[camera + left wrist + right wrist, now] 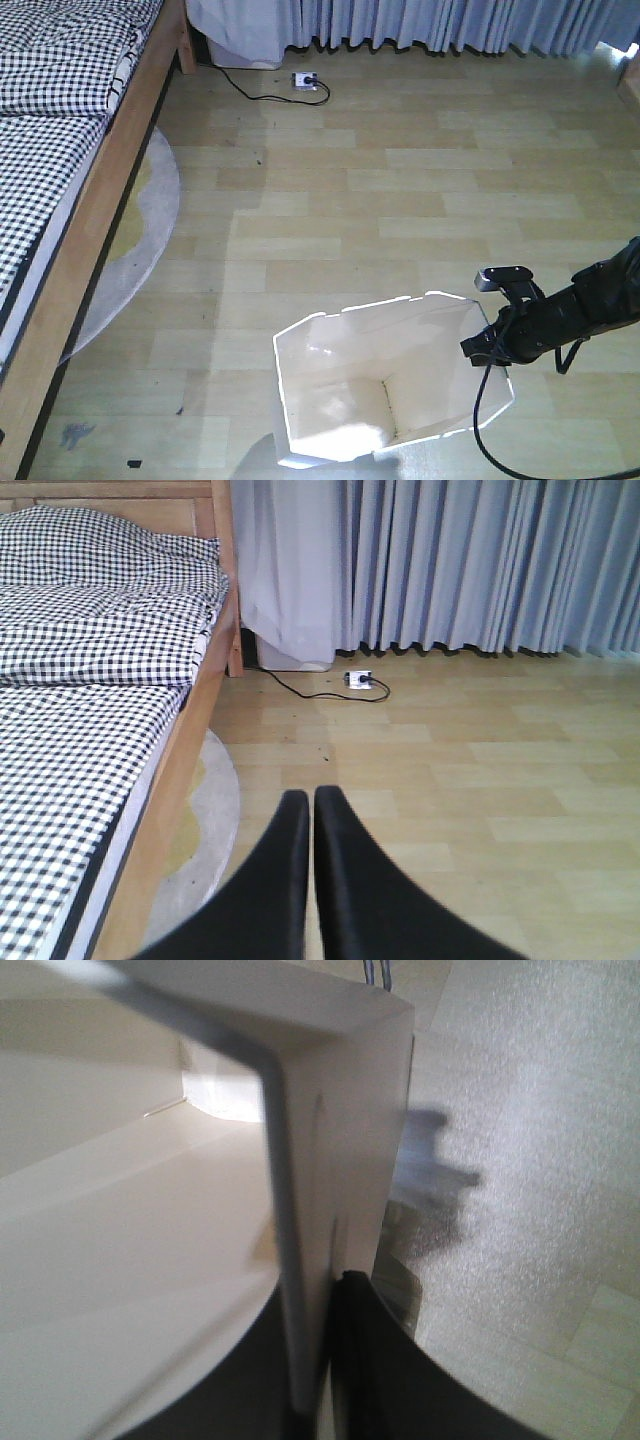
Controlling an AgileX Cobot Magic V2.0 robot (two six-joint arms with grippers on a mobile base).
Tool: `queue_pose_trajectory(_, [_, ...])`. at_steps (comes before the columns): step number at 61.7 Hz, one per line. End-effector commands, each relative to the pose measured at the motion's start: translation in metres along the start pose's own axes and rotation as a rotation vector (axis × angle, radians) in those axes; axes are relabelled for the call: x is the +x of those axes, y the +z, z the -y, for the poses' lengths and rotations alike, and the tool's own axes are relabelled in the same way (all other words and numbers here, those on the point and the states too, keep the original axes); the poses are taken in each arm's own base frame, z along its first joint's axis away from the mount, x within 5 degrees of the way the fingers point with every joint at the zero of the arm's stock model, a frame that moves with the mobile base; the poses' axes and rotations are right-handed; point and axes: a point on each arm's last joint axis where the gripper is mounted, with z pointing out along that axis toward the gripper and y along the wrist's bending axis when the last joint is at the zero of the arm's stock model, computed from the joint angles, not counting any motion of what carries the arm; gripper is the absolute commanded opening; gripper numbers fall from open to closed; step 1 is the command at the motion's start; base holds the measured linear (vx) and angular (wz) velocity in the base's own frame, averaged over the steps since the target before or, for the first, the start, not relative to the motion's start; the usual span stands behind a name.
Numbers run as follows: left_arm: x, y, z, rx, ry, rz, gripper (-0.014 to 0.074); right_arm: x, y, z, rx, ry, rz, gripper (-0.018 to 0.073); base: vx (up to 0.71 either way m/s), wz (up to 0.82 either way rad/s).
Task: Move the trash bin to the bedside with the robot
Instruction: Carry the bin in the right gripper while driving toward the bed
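Trash bin [335,375], white plastic with a cut-corner rim, tapering flat sides and cream interior, sits low and centre in the front view over the light wood-plank floor [400,200], mouth up; cannot tell whether its base touches the floor. Right gripper [488,342], small and black on a black arm with a trailing black cable [478,415], is at the bin's right rim. In the right wrist view the right gripper [315,1290] is clamped on the bin wall [340,1110], one finger inside, one outside. Left gripper [310,795]: black fingers pressed nearly together, only a thin slit between, nothing held. Bed [105,190], light brown wooden frame with black-and-white checked bedding, runs along the left, well apart from the bin; a round grey-and-yellow rug [155,215] pokes out beside it. White power strip [305,80] lies near the grey-blue pleated curtains [450,25].
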Motion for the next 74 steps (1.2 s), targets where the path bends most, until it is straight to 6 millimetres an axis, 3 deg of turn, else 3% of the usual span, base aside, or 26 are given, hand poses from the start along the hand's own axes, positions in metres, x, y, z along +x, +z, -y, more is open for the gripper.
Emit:
queue_pose_trajectory(1, [-0.0008, 0.0005, 0.0001, 0.004, -0.008, 0.065, -0.0007, -0.0188, -0.0224, -0.0178, -0.157, 0.008, 0.101, -0.0006, 0.23, 0.1])
queue_pose_trajectory(74, [-0.0008, 0.0005, 0.0001, 0.004, -0.008, 0.065, -0.0007, -0.0188, -0.0224, -0.0178, -0.158, 0.008, 0.101, -0.0006, 0.25, 0.0])
